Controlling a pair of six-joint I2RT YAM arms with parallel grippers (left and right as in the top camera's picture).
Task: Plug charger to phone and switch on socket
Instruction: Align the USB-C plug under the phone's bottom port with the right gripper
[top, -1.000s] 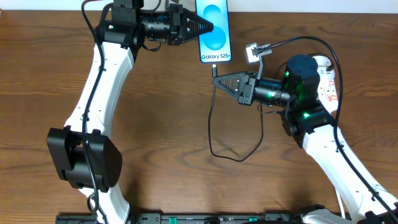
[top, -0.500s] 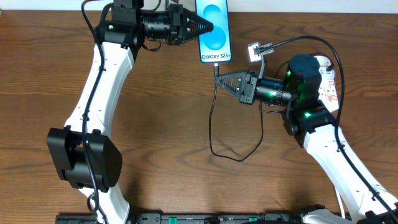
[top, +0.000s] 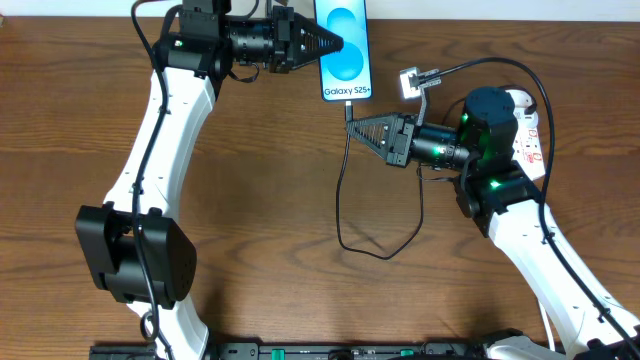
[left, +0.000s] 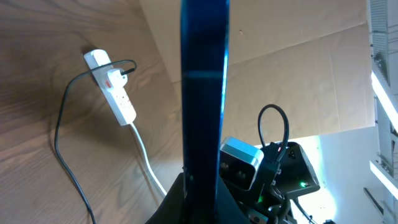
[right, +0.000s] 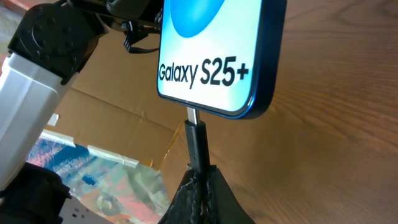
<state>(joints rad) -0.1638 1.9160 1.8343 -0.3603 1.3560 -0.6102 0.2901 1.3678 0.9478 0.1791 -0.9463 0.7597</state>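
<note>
The phone with a blue-and-white "Galaxy S25+" screen is held up above the table. My left gripper is shut on its left side; in the left wrist view the phone stands edge-on between my fingers. My right gripper is shut on the charger's black plug tip, whose metal end sits at the phone's bottom port. The black charger cable loops down over the table. The white socket strip lies at the right behind my right arm, and also shows in the left wrist view.
A white camera module sits on the right arm near the phone. The socket's white cord trails across the wooden table. Cardboard sheets stand upright beyond the table edge.
My right gripper has moved slightly toward the phone's bottom edge with the plug tip. The left arm and phone have not moved.
</note>
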